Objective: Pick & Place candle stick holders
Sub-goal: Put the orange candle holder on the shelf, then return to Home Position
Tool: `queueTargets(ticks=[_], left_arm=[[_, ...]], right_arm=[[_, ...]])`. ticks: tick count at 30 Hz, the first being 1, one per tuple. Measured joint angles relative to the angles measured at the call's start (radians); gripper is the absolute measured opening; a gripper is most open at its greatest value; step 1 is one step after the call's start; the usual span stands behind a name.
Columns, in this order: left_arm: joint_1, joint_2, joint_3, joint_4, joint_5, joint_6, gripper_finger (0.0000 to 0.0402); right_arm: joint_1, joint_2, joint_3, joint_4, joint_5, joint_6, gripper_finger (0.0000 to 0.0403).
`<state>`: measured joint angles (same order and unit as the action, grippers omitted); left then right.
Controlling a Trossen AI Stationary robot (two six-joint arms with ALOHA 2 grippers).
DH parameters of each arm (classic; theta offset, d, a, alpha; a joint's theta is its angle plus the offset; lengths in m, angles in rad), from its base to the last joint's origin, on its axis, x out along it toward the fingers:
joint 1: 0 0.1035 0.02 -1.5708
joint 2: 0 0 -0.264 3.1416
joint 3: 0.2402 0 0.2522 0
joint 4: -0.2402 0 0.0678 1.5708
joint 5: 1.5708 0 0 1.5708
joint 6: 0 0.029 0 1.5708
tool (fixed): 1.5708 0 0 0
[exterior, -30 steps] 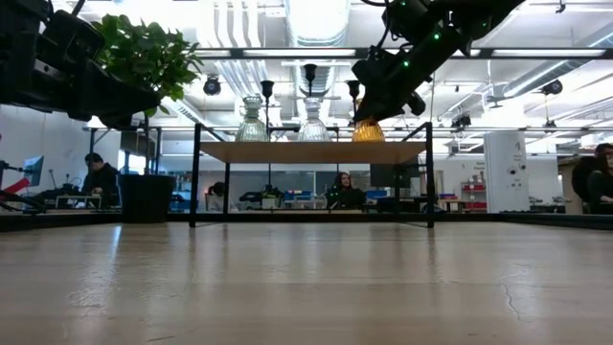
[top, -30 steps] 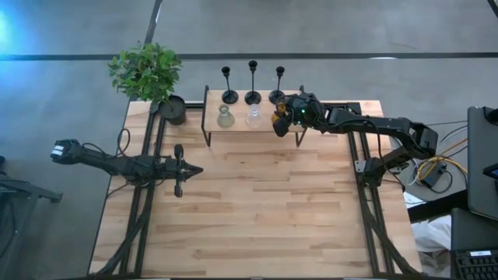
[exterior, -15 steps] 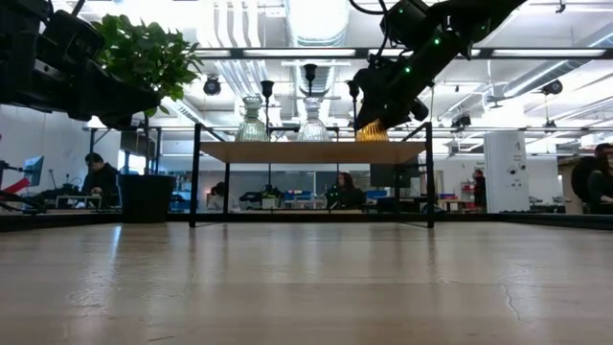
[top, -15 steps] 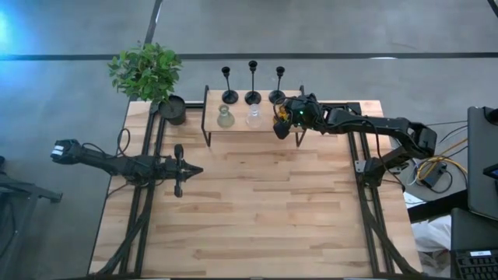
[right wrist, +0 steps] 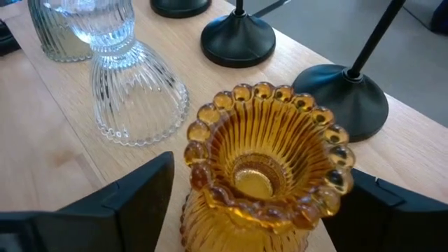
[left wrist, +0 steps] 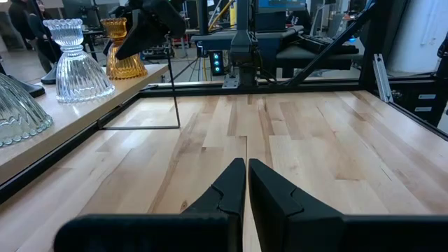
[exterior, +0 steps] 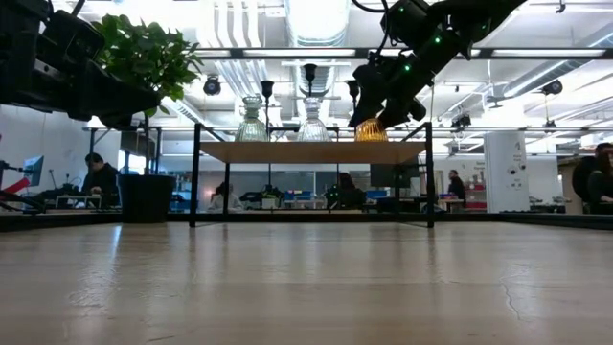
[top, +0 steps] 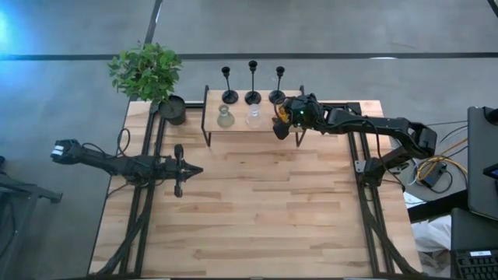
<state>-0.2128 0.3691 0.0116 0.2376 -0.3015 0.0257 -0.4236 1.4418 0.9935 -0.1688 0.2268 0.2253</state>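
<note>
Three black candle stick holders point(top: 229, 95) point(top: 253, 96) point(top: 278, 95) stand upright on their round bases along the far edge of a small wooden shelf point(top: 241, 128); three bases point(right wrist: 238, 38) point(right wrist: 343, 98) show in the right wrist view. My right gripper point(right wrist: 260, 171) is open over the shelf's right end. Its fingers stand on either side of an amber glass vase point(right wrist: 266, 168), apart from it. The vase stands on the shelf. My left gripper point(left wrist: 246, 168) is shut and holds nothing, low over the table's left part point(top: 194, 169).
A clear glass vase point(right wrist: 133, 84) and a greenish one point(top: 225, 117) stand on the shelf left of the amber vase. A potted plant point(top: 173, 109) is at the table's far left corner. Bare wooden tabletop point(top: 257, 210) spreads in front of the shelf.
My right gripper has opened around the amber vase and let it go; the vase stays standing on the shelf. The arm has kept its place.
</note>
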Motion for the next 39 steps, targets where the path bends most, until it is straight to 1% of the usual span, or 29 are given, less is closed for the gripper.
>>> queueTargets(ticks=[16,24,31,34,39], left_arm=[[0.0,0.0,0.0,0.0,0.0,0.0,0.0026],[0.0,0.0,0.0,0.0,0.0,0.0,0.0026],[0.0,0.0,0.0,0.0,0.0,0.0,0.0026],[0.0,0.0,0.0,0.0,0.0,0.0,0.0026],[0.0,0.0,0.0,0.0,0.0,0.0,0.0026]], right_arm=[[0.0,-0.002,0.002,0.001,0.008,0.003,0.0366],[-0.001,-0.014,0.003,-0.002,0.009,0.002,0.0368],[-0.003,-0.079,0.003,-0.041,0.039,0.003,0.0368],[-0.003,-0.116,0.004,-0.09,0.038,0.009,0.0368],[-0.003,-0.177,0.004,-0.181,0.037,0.069,0.0368]])
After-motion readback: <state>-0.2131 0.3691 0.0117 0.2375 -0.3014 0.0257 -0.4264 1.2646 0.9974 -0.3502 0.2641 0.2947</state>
